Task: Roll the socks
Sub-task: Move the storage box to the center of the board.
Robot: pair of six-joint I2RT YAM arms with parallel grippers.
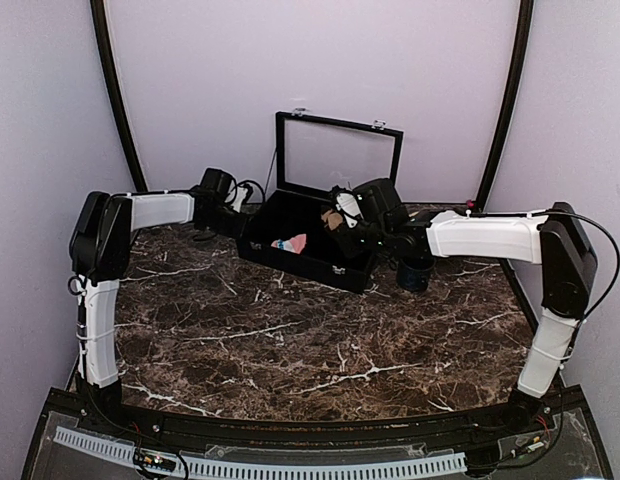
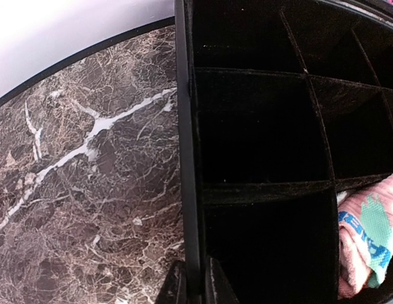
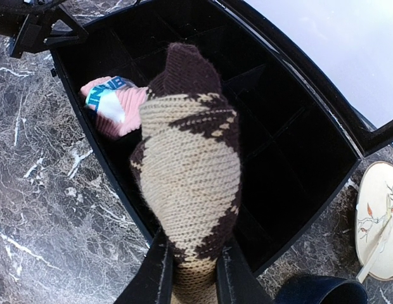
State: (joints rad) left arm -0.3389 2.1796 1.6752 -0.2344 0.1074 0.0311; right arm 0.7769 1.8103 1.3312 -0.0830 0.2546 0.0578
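Black compartmented box (image 1: 302, 266), lid (image 1: 280, 150) raised, standing at the far side of the marbled table (image 1: 290, 340). The right tool (image 3: 191, 261) is clamped on the lower end of the brown sock (image 3: 187, 164). This sock is a rolled bundle of dark brown and tan argyle knit, held above the box's open cells. The pink sock (image 3: 117, 117) lies bundled in one cell of the box. Its teal patch carries block lettering in white and blue, folded over and not readable as a word. The left tool (image 2: 195, 280) is closed down on the box's left wall, one finger outside and one inside. A dark blue mug (image 3: 323, 291) stands on the table just beside the right tool.
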